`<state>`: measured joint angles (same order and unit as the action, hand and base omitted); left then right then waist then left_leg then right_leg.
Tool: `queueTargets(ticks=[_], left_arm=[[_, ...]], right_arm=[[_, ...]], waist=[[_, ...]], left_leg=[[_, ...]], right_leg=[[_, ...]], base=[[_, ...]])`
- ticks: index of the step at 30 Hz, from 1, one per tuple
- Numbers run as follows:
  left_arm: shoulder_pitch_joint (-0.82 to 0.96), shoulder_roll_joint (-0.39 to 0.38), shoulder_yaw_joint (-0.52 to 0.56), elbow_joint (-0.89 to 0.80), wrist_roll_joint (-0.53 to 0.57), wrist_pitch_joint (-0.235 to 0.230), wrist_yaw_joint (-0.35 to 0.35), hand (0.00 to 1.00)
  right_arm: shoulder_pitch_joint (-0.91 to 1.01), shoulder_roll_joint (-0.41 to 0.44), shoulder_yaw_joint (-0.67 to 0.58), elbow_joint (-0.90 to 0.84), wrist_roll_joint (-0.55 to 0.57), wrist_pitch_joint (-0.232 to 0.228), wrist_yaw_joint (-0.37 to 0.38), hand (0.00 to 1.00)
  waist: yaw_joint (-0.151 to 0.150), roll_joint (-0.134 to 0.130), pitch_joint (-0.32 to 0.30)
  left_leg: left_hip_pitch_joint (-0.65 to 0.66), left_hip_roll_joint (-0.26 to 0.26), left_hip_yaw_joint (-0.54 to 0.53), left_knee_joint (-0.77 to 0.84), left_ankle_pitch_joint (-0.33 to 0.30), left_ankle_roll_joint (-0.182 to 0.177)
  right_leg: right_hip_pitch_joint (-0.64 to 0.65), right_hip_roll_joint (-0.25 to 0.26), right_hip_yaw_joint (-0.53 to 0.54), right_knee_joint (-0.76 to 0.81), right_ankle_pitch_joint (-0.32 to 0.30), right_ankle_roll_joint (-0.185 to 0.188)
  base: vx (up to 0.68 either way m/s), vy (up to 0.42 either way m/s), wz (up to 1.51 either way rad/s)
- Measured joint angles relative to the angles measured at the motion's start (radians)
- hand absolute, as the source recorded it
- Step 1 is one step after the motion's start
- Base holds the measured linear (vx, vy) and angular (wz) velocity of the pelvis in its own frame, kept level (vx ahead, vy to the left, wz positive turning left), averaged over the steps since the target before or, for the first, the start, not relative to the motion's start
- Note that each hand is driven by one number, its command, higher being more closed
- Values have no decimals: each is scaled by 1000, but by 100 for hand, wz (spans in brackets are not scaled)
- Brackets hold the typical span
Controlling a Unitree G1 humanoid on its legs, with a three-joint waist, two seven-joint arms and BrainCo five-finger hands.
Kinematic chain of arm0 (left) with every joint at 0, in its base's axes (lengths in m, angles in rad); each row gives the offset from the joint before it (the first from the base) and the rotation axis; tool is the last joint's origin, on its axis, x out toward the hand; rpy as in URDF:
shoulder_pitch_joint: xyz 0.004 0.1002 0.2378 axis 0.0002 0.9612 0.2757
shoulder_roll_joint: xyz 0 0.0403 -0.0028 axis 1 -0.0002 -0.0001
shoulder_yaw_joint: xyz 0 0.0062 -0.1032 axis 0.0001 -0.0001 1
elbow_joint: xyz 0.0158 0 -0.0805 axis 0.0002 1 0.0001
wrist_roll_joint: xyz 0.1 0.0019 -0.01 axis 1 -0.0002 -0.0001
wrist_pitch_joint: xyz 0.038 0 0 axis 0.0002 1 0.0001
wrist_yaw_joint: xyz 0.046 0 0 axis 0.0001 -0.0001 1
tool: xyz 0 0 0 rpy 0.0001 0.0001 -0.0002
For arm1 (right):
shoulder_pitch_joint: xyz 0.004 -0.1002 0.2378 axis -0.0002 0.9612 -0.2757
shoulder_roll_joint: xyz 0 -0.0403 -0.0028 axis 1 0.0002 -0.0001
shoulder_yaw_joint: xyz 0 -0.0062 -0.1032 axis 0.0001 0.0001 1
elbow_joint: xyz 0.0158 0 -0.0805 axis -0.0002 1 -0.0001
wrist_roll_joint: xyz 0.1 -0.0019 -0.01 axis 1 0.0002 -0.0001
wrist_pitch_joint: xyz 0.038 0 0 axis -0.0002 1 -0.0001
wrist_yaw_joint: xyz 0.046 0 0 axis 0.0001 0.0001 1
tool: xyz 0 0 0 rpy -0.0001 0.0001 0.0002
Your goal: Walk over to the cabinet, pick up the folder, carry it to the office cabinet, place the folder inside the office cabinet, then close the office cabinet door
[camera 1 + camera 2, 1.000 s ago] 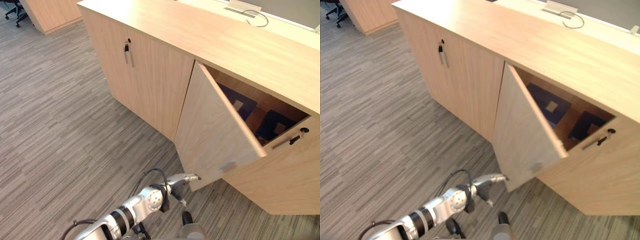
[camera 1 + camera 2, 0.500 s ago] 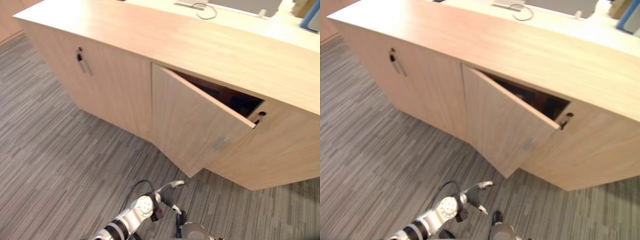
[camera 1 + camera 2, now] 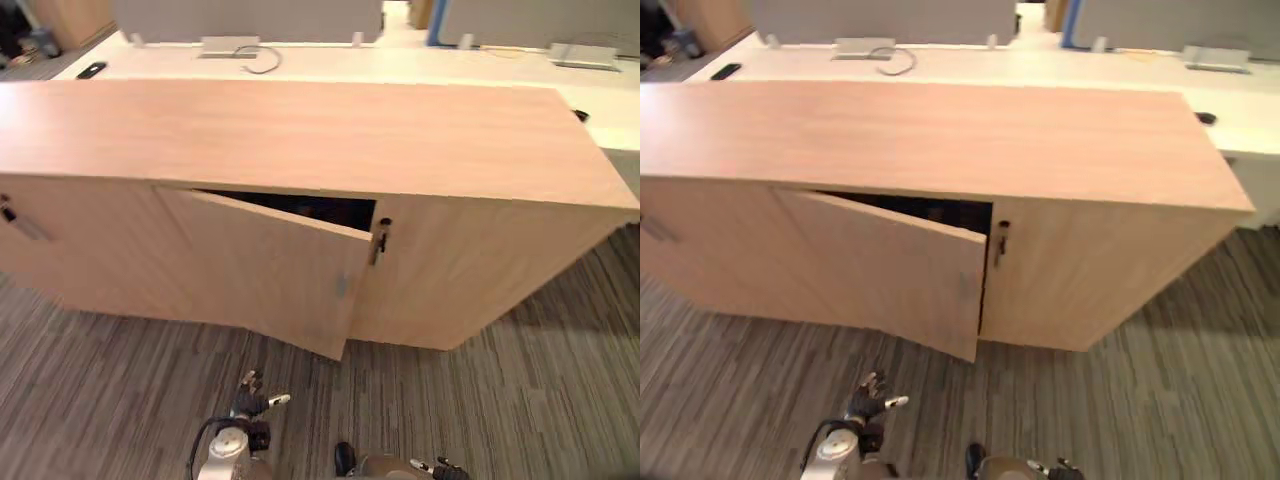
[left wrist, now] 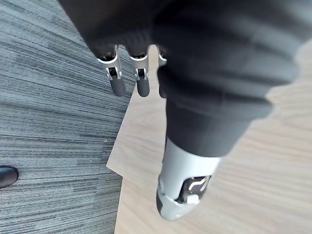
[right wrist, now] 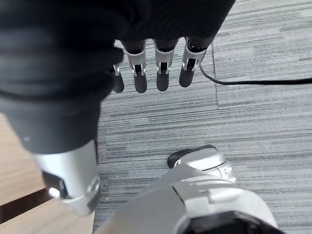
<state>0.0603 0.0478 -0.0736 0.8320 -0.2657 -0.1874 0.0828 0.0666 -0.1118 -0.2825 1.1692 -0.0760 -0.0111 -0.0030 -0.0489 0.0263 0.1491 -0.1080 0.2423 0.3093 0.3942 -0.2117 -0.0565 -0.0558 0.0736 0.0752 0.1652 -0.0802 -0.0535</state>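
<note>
A: Where's the folder?
B: Cannot tell. The office cabinet (image 3: 480, 265) door (image 3: 265, 265) stands ajar at centre frame, and the gap behind it is dark.
A: Hands?
B: Both the left hand (image 4: 117, 78) and right hand (image 5: 162, 73) have straight fingers and hold nothing.

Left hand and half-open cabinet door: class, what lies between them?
Bare grey carpet, as the left eye view shows; the left hand is clear of the cabinet door.
</note>
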Motion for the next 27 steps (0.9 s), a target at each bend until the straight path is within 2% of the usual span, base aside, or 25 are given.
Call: queueTargets(ticks=[1, 2, 3, 4, 6, 9, 13, 17, 21, 27], left_arm=[[3, -7, 24, 31, -44, -1, -3, 0], [8, -6, 32, 47, -57, -1, -4, 0], [11, -5, 51, 80, -88, 0, -15, 0], [13, -3, 60, 105, -109, 1, -39, 0], [14, 2, 66, 136, -134, 2, -73, 0], [13, 19, 83, 203, -122, 12, -111, 0], [13, 21, 99, 240, -4, 25, -113, 0], [-2, 14, 94, 258, 52, 26, -112, 0], [-3, 14, 84, 266, 62, 28, -109, 0], [-17, 17, 54, 283, 173, 32, -86, 0]], right_arm=[[1, -2, -2, 3, 21, -2, 0, 0], [4, -1, -2, 3, 26, -2, 0, 0], [13, 2, -15, 3, 55, -8, -1, 0], [22, 7, -40, 3, 74, -10, -1, 0], [28, 7, -58, 4, 96, -9, 0, 0], [23, 17, -92, 5, 97, -10, 2, 0], [23, 30, -130, 15, 110, -10, 10, 0], [23, 29, -131, 21, 127, -10, 10, 0], [24, 28, -126, 24, 135, -10, 10, 0], [30, 25, -109, 24, 134, -9, 10, 0]], waist=[[7, 11, -6], [9, 9, -9], [7, 4, -15], [6, 8, -22], [6, 15, -28], [5, 16, -36], [9, 15, -56], [12, 17, -57], [10, 18, -65], [10, 12, -79]], left_leg=[[30, -24, -5, -80, 56, -9], [51, -33, 5, -111, 81, -25], [84, -67, 20, -183, 112, -32], [107, -99, 25, -251, 143, -26], [126, -129, 30, -305, 167, -18], [136, -152, 40, -329, 166, -11], [166, -164, 58, -359, 166, -11], [177, -162, 58, -368, 166, -11], [194, -163, 58, -376, 168, -11], [192, -171, 62, -407, 191, -7]], right_leg=[[3, 3, 21, 6, -12, 18], [4, -2, 32, 7, -16, 25], [5, -23, 38, 6, -21, 37], [5, -46, 38, -2, -19, 44], [8, -67, 38, -16, -17, 57], [26, -88, 41, -51, -7, 78], [55, -96, 40, -90, 4, 93], [62, -90, 40, -94, 7, 90], [82, -86, 40, -124, 24, 83], [79, -84, 44, -161, 55, 84]], base=[[25, 156, -57], [89, 164, -35], [108, 174, -5], [103, 182, 7], [105, 228, 8], [107, 186, -3], [87, 102, -8], [-1, 2, -4], [-72, -5, -4], [-77, -8, -3]])
